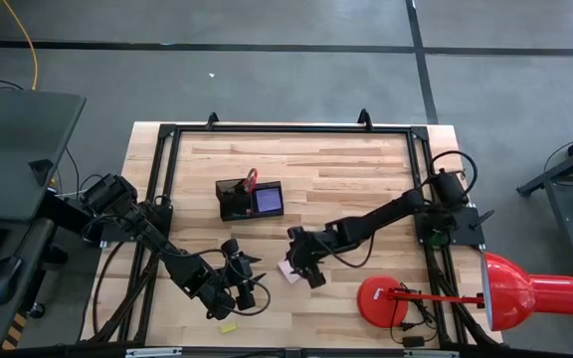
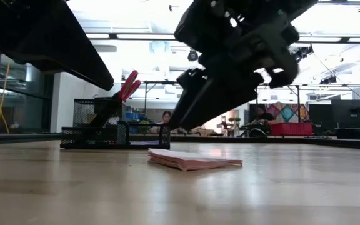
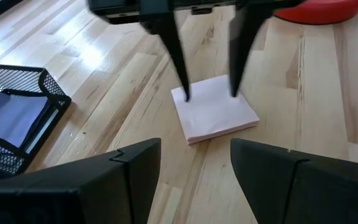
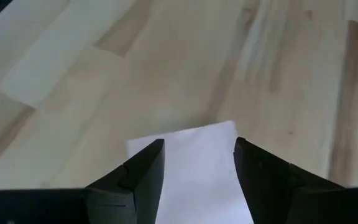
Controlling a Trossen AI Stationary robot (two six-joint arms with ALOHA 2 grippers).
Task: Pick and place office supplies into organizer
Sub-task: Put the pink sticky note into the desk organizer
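Right tool (image 1: pixel 301 270) spread, poised directly over pink note pad (image 1: pixel 288 269), lower centre of surface (image 1: pixel 366 169); pad lies flat between its fingertips. Left tool (image 1: pixel 250 290) spread, empty, farther off.

Both arms extended over the worktop, fingers parted.
Right gripper (image 1: pixel 288 268) angled down at mid-worktop, fingertips (image 3: pixel 183 93) low, nothing clamped. Left gripper (image 1: pixel 250 283) near the front edge, fingers apart, empty, pointing toward the right gripper.
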